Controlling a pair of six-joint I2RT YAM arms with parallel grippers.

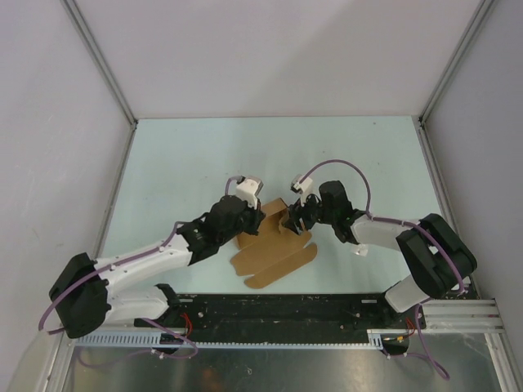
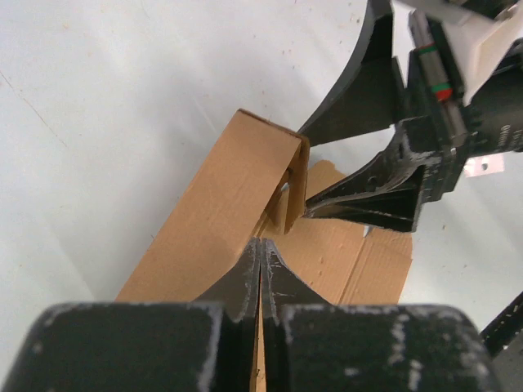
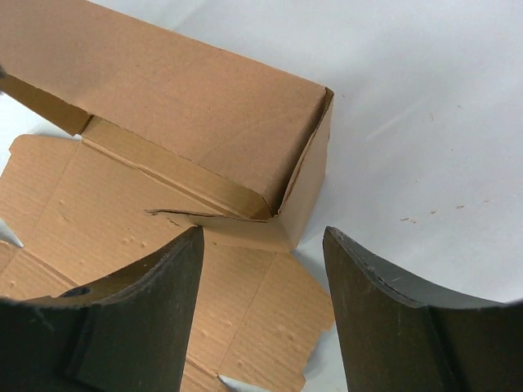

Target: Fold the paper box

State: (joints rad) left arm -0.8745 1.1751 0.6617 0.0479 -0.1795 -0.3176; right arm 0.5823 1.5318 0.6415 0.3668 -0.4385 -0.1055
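Black fingers of your left gripper (image 2: 260,261) are pressed tight together at the left end of the brown kraft cardboard paper box (image 1: 271,251). Whether they nip a thin wall there, the wrist view does not let you tell. The box lies at mid-table on the pale green table top (image 1: 188,163), between the two arms. One part is raised into an oblong sleeve, and the rest is a flat sheet with rounded tabs spread toward the bases. The sleeve's long axis runs from the left gripper toward the right one, so its end with the small flap faces your right gripper (image 3: 263,235). Those jaws stand spread, one finger on either side of that end corner, close against it. Your right arm is nearer the flap, so the coming tuck looks like its job, pushing along the axis.
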